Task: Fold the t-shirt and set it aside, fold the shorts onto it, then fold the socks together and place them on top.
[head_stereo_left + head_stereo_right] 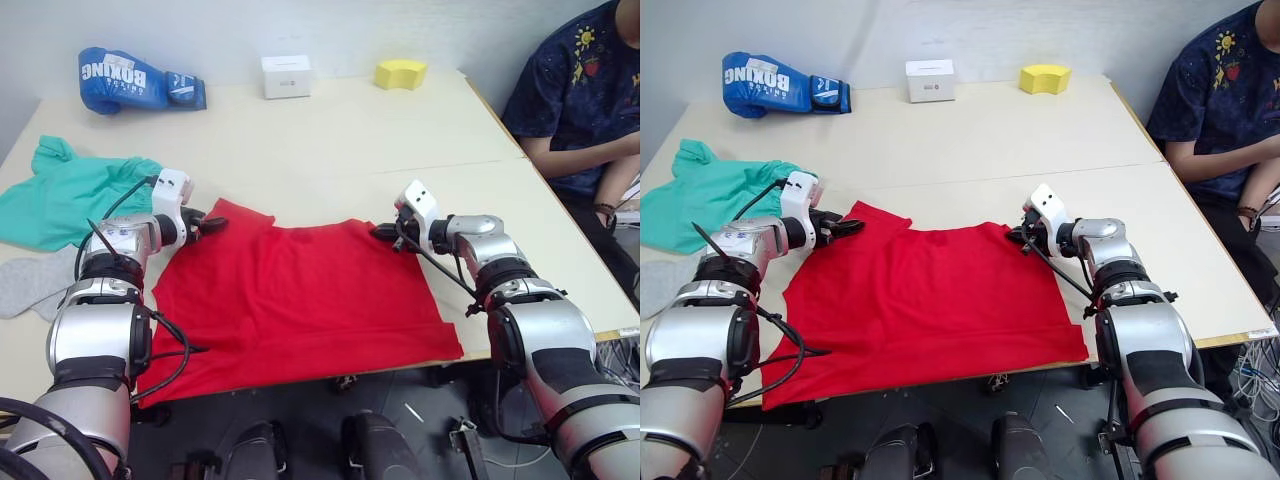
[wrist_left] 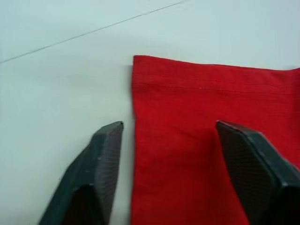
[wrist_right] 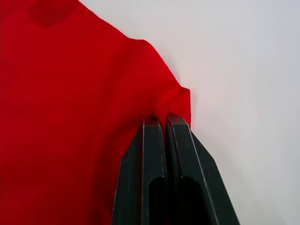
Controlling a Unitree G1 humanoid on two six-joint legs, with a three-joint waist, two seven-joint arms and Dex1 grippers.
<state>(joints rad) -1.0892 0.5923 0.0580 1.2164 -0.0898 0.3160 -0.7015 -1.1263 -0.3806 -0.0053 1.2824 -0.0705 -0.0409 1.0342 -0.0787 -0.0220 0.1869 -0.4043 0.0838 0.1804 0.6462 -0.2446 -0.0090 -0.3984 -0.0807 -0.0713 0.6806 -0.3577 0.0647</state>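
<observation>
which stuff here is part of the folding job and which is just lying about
Part of the job:
- t-shirt, spread flat
- shorts, robot's far left
- socks, near left table edge

Just lying about:
- blue boxing glove
- white box
- yellow sponge

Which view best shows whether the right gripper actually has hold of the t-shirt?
The right wrist view: the right gripper is pinched shut on a bunched fold at the edge of the t-shirt. Both eye views show it at the shirt's far right corner, the contact too small to judge. The left wrist view shows the open left gripper straddling another edge.
</observation>
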